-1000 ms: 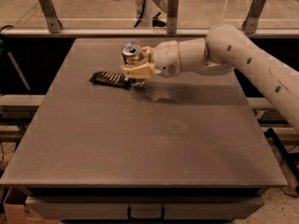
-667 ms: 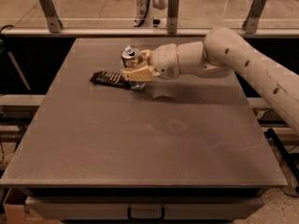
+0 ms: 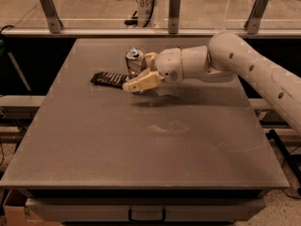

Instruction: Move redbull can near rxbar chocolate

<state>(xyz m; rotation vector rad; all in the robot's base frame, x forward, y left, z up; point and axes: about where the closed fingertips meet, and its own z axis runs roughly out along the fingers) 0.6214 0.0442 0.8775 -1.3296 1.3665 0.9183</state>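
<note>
The gripper [image 3: 137,72], jaws opening at the redbull can [image 3: 134,59] just right of the rxbar chocolate [image 3: 108,78], likely needs only to finish letting go

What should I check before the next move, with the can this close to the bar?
1. redbull can upright: ok.
2. Can near rxbar chocolate: ok, it stands at the bar's end nearest the arm.
3. Can's base resting on the table: cannot tell, hidden by the gripper.
4. Gripper at the can: ok.
5. Gap between can and bar: cannot tell.
</note>
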